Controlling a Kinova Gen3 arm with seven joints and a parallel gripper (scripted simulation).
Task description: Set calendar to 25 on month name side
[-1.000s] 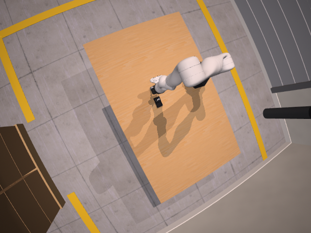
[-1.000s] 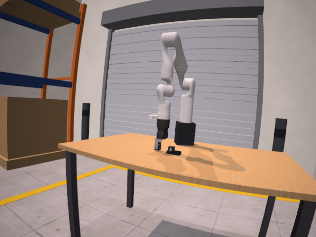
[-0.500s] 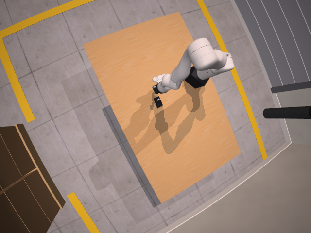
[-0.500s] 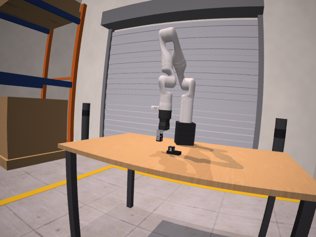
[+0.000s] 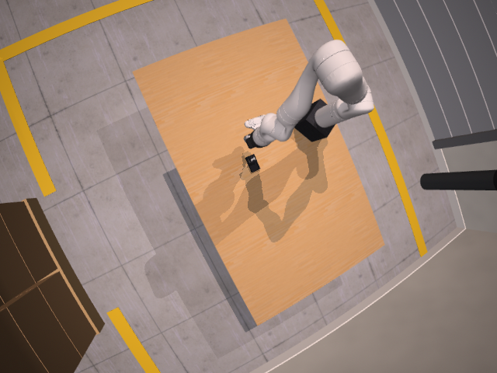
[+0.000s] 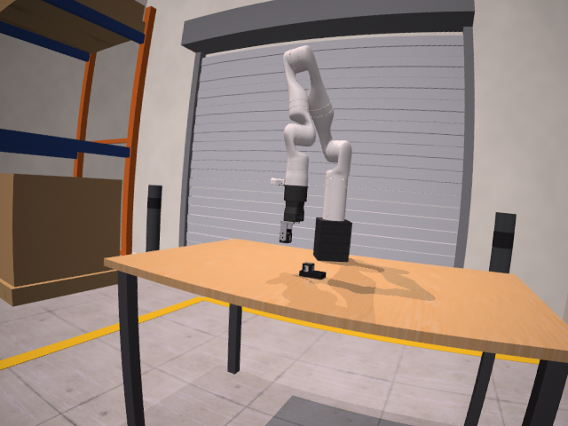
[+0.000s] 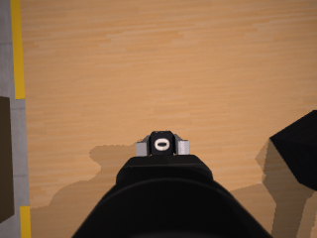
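Note:
My gripper (image 7: 161,141) is shut on a black date cube (image 7: 161,143) whose face toward the wrist camera shows a white 0. In the exterior view the gripper (image 6: 286,236) hangs well above the table, to the left of and behind the black tray (image 6: 312,273). The other black cube (image 6: 306,266) stands in the tray's left end, with a white digit too small to read. The tray lies flat on the table and shows in the top view (image 5: 252,163), just below the gripper (image 5: 248,140). The month's name is not readable.
The arm's black base block (image 6: 332,239) stands behind the tray and shows at the right edge of the wrist view (image 7: 297,149). The wooden table (image 5: 258,160) extends widely around the tray. Shelving and a brown box (image 6: 55,229) stand off the table to the left.

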